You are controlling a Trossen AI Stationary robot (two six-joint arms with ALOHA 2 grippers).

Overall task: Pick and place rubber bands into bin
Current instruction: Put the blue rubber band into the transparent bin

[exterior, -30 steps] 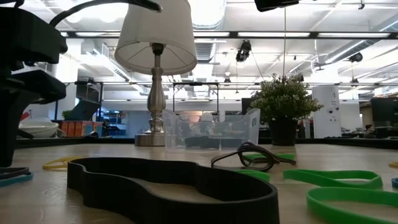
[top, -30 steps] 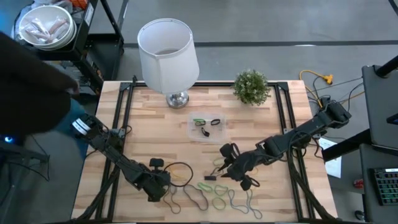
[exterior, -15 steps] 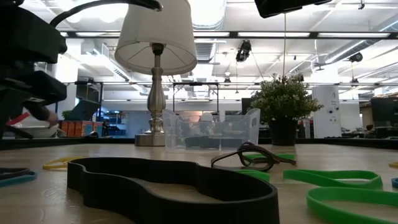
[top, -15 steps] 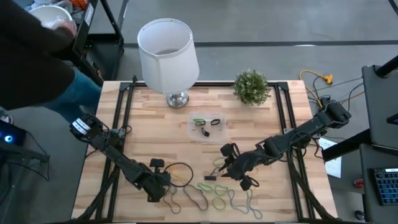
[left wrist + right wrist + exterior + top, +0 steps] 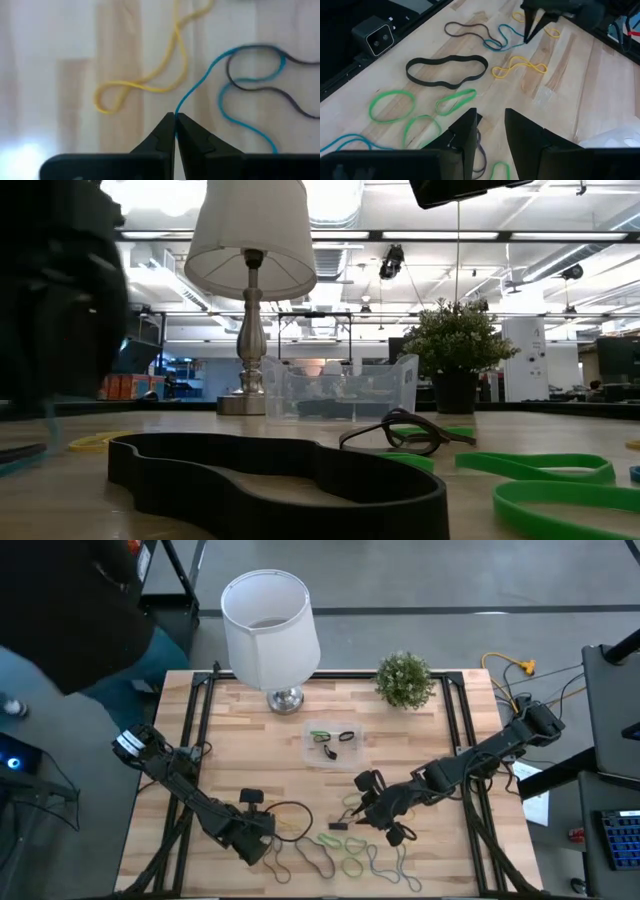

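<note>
Left gripper (image 5: 175, 131) at table front edge, well short of bin (image 5: 333, 746): fingers pinched together on blue band (image 5: 235, 82), presumably for lift.

Right gripper (image 5: 490, 135) slightly nearer bin, fingers parted, nothing held, poised over loose bands.

Loose bands counted in right wrist view: two yellow, one wide black (image 5: 447, 71), about four green; count uncertain.

Bin, near lamp (image 5: 268, 625), holds two or three bands.

Open industrial lab: exposed ceiling ducts (image 5: 400, 230), strip lighting, wooden workbench (image 5: 250, 765) on rails.
</note>
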